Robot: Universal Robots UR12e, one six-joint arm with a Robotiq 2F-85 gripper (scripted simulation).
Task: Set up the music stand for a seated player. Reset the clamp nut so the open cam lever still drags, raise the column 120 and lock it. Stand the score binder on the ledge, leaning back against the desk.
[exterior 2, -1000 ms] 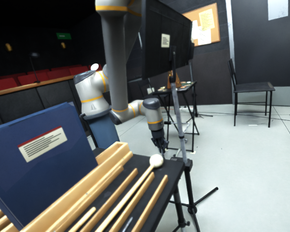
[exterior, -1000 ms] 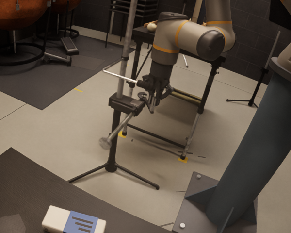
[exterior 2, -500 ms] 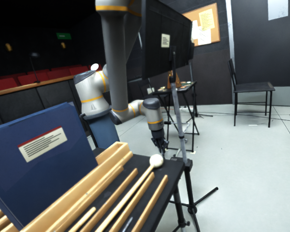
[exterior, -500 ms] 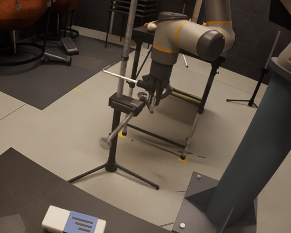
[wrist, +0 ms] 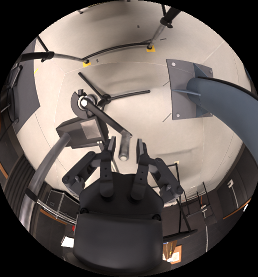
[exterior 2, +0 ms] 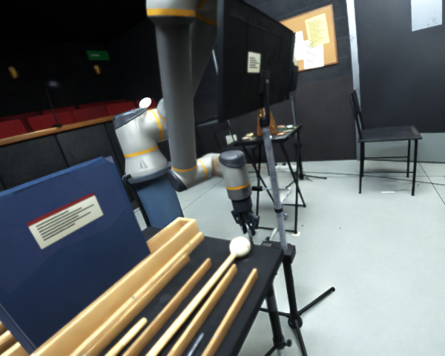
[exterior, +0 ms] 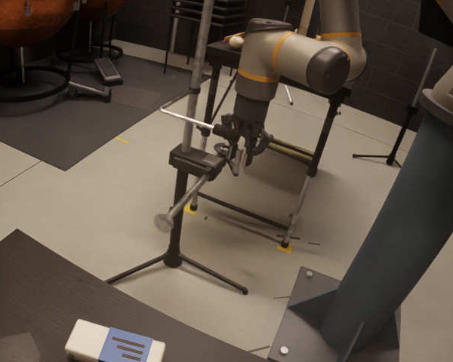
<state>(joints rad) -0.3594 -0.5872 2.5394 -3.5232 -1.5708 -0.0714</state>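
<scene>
The cam lever's silver handle [wrist: 124, 148] [exterior: 238, 160] stands between the fingers of my gripper [wrist: 125, 147] [exterior: 245, 158] [exterior 2: 249, 229], which is open and holds nothing. The lever's dark arm runs back to the clamp block [exterior: 195, 159] [wrist: 80, 131] on the music stand's column [exterior: 193, 78] [exterior 2: 272, 180]. A long silver rod with a round knob [exterior: 164, 221] sticks out of the block toward the floor. The stand's black desk [exterior 2: 253, 57] sits high on the column. The blue score binder [exterior 2: 62, 237] leans on the mallet table, far from me.
Behind the stand is a black folding table [exterior: 320, 117] with wooden mallets [exterior 2: 200, 291] on it. My blue pedestal and base plate [exterior: 375, 253] stand to the right. A dark mat with drums [exterior: 43, 58] lies left, a chair [exterior 2: 384, 145] beyond, and a white-and-blue box [exterior: 113, 346] on a near tabletop.
</scene>
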